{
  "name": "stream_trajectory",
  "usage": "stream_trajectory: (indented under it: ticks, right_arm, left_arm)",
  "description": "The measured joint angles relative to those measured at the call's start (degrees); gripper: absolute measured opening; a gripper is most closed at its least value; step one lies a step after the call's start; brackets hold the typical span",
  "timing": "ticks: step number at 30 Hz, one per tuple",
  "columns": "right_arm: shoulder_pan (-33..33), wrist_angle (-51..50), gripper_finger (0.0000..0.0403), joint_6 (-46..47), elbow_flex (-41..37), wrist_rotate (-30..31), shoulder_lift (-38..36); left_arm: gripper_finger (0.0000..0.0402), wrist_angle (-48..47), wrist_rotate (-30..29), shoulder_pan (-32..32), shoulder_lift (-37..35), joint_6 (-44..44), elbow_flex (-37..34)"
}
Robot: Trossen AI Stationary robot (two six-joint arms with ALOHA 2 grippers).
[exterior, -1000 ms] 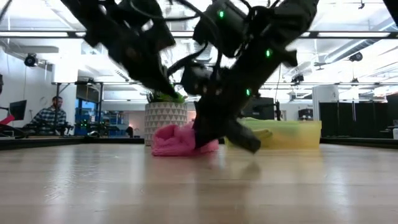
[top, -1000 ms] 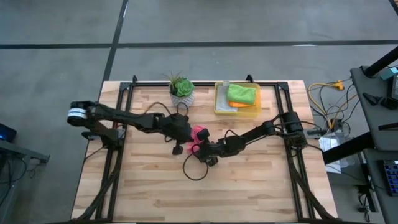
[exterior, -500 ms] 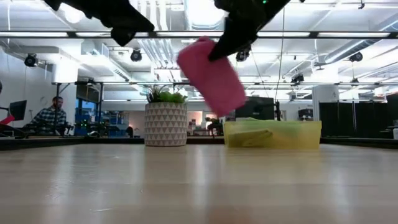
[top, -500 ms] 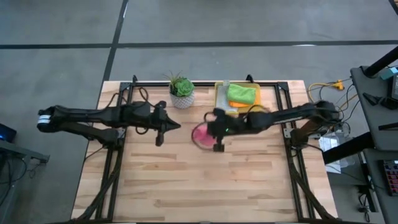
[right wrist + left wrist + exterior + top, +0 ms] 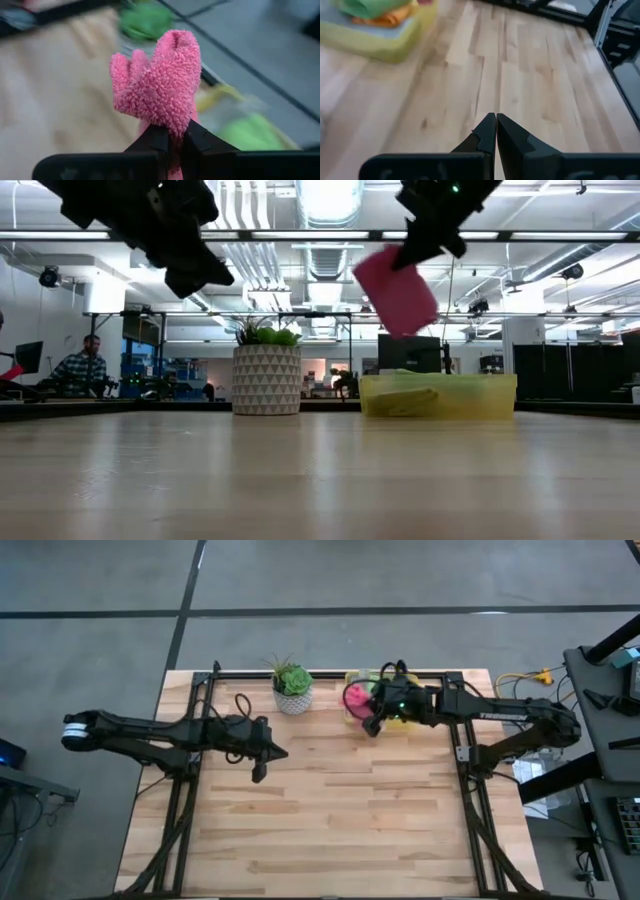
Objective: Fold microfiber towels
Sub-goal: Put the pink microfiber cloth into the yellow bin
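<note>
The hot pink towel (image 5: 357,698), folded into a small pad, hangs in the air from my right gripper (image 5: 372,712), just at the near left corner of the yellow bin (image 5: 352,712); it also shows in the low view (image 5: 396,290) and the right wrist view (image 5: 159,82). A bright green towel (image 5: 375,7) lies on an orange one (image 5: 390,17) inside the bin. My left gripper (image 5: 270,753) is shut and empty, held above the table's left middle. The light grey towel lies under them in the bin. My right gripper pinches the folded pink towel between its two fingers at one bunched end (image 5: 170,131), several layers thick. The towel is lifted clear of the table and hangs tilted below the fingers (image 5: 420,250) in the low view.
A potted plant in a patterned white pot (image 5: 292,688) stands at the far edge, left of the bin. The bin's wall shows in the low view (image 5: 440,395). Bare wood (image 5: 330,820) stretches over the table's near half. A person (image 5: 78,370) sits in the room beyond.
My right gripper has lifted the pink towel off the table's middle and carried it up and toward the far right, to the bin. My left gripper has drawn back toward the table's left edge.
</note>
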Motion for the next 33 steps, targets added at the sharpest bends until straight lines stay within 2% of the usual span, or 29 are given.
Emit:
stream_trajectory:
  ticks: [9,14,17,19,22,26,33]
  right_arm:
    - [-0.82,-15.46,0.0013,-4.36,-1.38,16.67,-0.92]
    - [-0.8,-23.77,0.0013,-5.76,-1.59,32.79,3.04]
    - [-0.86,-22.45,0.0013,-11.58,-3.14,39.07,7.51]
    - [-1.11,-16.93,0.0013,-15.64,-4.83,38.93,10.64]
    - [-1.17,-9.01,0.0013,-18.07,-7.34,34.97,15.69]
    - [-1.44,-8.27,0.0013,-14.75,-7.73,33.11,21.62]
    - [-2.91,-4.78,0.0013,-16.77,-6.94,15.02,23.2]
  left_arm:
    - [0.0,1.48,1.26,-3.45,3.08,-0.29,-0.64]
    - [0.0,6.56,1.22,-3.44,5.2,-0.3,-0.68]
    - [0.0,12.27,1.17,-3.44,6.85,-0.28,-0.68]
    - [0.0,15.63,1.09,-3.44,8.31,-0.28,-0.64]
    - [0.0,19.37,1.06,-3.42,10.56,-0.3,-0.4]
    - [0.0,20.99,1.08,-3.52,12.68,-2.37,0.6]
    - [0.0,21.02,1.08,-3.77,14.24,-5.26,1.12]
